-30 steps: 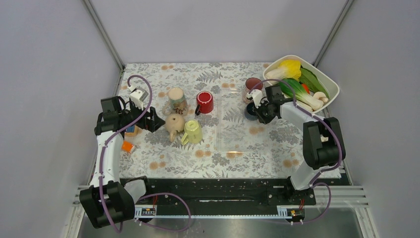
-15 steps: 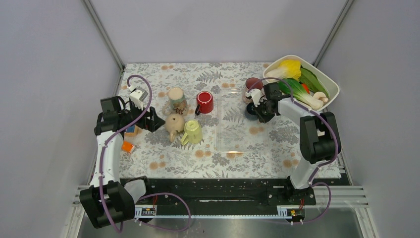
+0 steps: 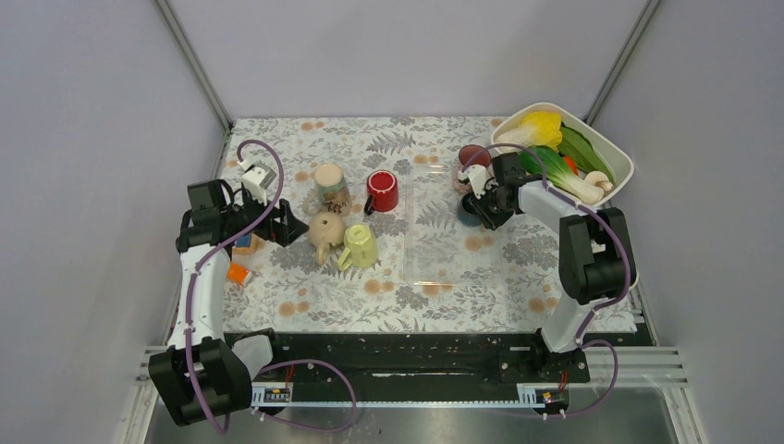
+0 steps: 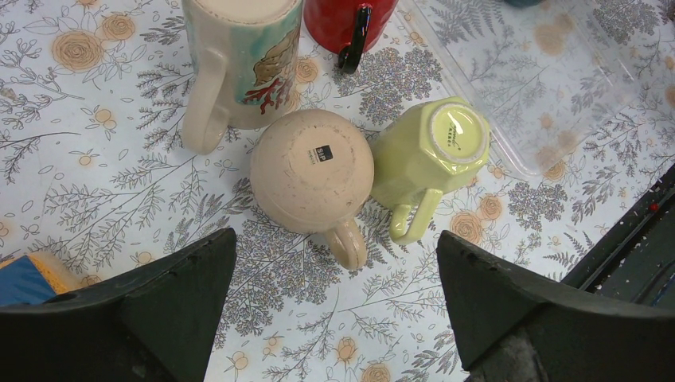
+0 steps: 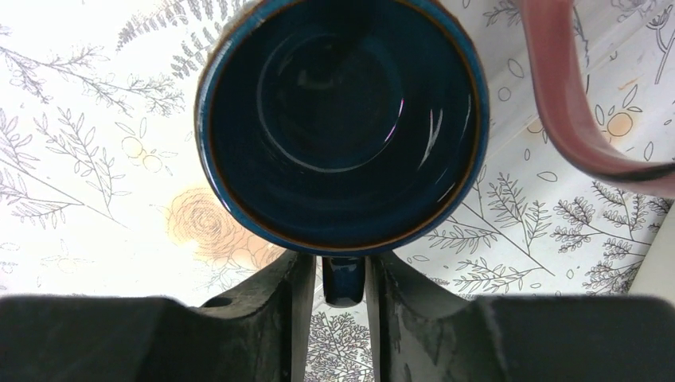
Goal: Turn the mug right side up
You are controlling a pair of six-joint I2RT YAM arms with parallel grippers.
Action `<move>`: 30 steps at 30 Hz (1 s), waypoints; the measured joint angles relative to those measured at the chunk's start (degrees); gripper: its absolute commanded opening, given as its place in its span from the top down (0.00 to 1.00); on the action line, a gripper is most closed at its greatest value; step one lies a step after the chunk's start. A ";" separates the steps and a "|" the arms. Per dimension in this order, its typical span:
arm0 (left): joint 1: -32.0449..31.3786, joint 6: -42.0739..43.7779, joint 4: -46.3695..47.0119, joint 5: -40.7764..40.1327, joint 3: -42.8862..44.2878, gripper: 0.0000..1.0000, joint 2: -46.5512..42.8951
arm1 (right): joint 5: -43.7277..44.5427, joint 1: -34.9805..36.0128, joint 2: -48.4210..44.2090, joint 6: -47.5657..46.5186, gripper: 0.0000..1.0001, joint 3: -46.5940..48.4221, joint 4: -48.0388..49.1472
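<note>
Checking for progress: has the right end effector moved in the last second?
Yes, slightly. The right end effector, clamped on the dark blue mug by its handle, has barely shifted in the top view, staying near the maroon mug.

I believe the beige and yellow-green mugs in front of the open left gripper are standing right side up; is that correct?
Not quite: the beige mug and the yellow-green mug stand upside down, bases up, as the left wrist view shows. The left gripper is indeed open.
</note>
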 measured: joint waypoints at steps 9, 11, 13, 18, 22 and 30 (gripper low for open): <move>0.11 0.00 0.02 0.02 0.00 0.01 0.00 | 0.72 0.00 -0.13 -0.50 0.43 0.13 -0.11; 0.17 0.00 0.02 0.02 0.00 0.01 0.00 | 1.11 0.00 -0.85 -0.70 0.36 0.15 -1.09; 0.31 0.00 0.02 0.04 -0.02 0.01 0.00 | 1.40 0.00 -2.62 -0.76 0.27 0.22 -2.43; 0.44 0.02 0.02 0.04 -0.02 0.01 -0.02 | 1.46 0.00 -13.05 -1.14 0.01 2.51 -7.80; 0.48 0.42 -0.07 0.39 -0.11 0.01 -0.11 | 0.59 0.00 -23.87 -1.25 0.01 4.11 -10.51; -3.02 4.94 -5.86 3.08 0.20 0.01 -0.11 | -3.74 0.00 -43.95 8.66 0.01 1.11 -10.01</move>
